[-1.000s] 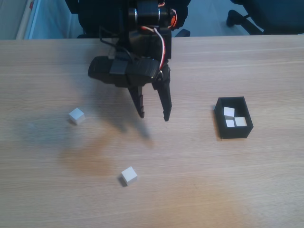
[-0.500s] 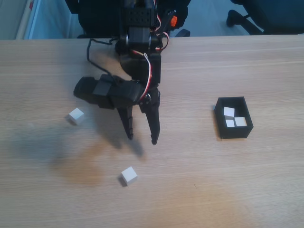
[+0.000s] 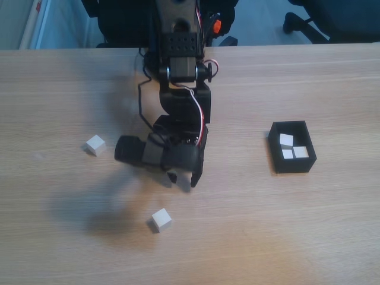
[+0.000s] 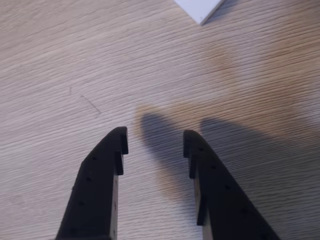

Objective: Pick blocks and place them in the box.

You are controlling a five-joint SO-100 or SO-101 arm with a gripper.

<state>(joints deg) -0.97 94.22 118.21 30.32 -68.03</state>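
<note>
Wooden table (image 3: 332,225) under the parted, empty claw (image 4: 155,140), near a block (image 3: 161,219).

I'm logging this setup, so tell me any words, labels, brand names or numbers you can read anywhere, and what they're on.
There is no readable text in either view.
The white blocks, such as the near one, have plain faces.
The black box shows no label.
The arm and its hand carry no visible marking.
A small red patch at the top left edge of the fixed view is too small to read.
</note>
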